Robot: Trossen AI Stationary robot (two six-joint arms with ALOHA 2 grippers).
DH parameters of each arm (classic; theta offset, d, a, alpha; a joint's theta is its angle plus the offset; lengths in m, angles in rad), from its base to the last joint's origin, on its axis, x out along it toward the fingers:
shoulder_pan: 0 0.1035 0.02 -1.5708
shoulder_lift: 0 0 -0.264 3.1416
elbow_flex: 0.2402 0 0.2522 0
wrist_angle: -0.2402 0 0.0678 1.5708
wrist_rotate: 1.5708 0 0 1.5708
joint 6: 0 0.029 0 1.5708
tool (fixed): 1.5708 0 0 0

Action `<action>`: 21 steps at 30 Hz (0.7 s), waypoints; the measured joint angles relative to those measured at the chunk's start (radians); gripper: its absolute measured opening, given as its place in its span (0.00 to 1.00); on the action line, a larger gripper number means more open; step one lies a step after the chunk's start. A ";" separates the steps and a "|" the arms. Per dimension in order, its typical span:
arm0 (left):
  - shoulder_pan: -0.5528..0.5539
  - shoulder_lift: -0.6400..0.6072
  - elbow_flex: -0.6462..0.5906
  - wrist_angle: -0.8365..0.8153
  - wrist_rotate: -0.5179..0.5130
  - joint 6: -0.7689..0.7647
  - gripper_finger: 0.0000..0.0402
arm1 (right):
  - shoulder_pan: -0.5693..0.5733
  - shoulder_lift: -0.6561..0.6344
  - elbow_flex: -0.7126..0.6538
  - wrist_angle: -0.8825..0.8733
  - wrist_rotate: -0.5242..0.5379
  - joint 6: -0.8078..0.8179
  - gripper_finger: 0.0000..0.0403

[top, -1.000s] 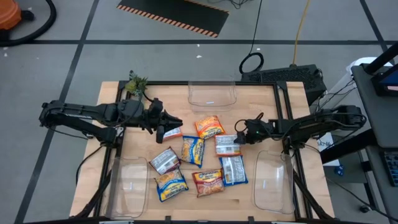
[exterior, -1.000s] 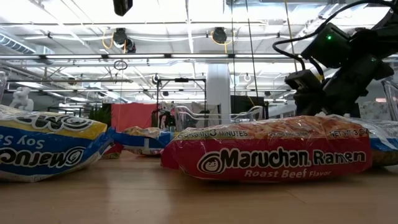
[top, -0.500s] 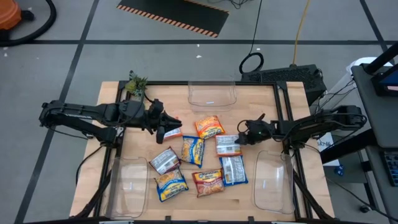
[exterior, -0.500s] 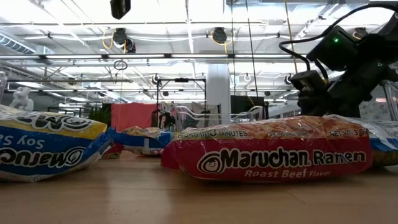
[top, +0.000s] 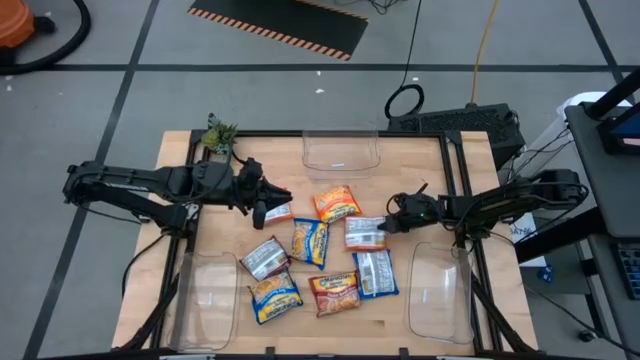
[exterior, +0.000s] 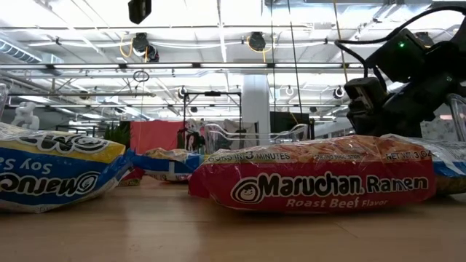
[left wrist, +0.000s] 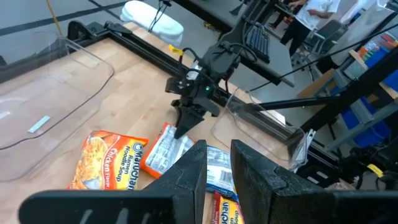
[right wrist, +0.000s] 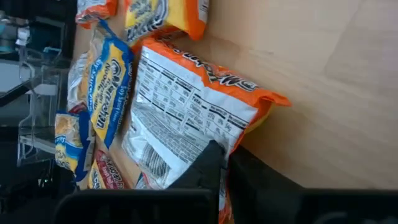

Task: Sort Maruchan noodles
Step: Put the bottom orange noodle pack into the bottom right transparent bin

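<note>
Right claw (top: pixel 390 225) has just snapped shut from a wide gape, pinching the near edge of the orange-edged packet (top: pixel 365 233) lying label-down on the counter (top: pixel 420 165). Packet not lifted yet.

Taking that packet as landmark: the other Maruchan noodles (top: pixel 310 262) cluster beside and below it. A clear bin (top: pixel 437 292) sits just beyond it on the right arm's side.

Left claw (top: pixel 262 208) hovers across the cluster, narrow, apparently empty.

Reads as grasp made; lift and carry next.
</note>
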 joint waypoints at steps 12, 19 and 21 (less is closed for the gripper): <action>0.000 0.114 0.001 -0.007 -0.009 -0.076 0.19 | 0.000 -0.011 0.000 0.148 -0.009 -0.046 0.00; 0.000 0.184 0.000 0.119 -0.001 -0.160 0.21 | 0.001 -0.024 0.010 0.295 -0.056 -0.056 0.00; 0.001 0.186 0.000 0.150 -0.001 -0.165 0.24 | 0.001 -0.044 0.017 0.287 -0.056 -0.075 0.00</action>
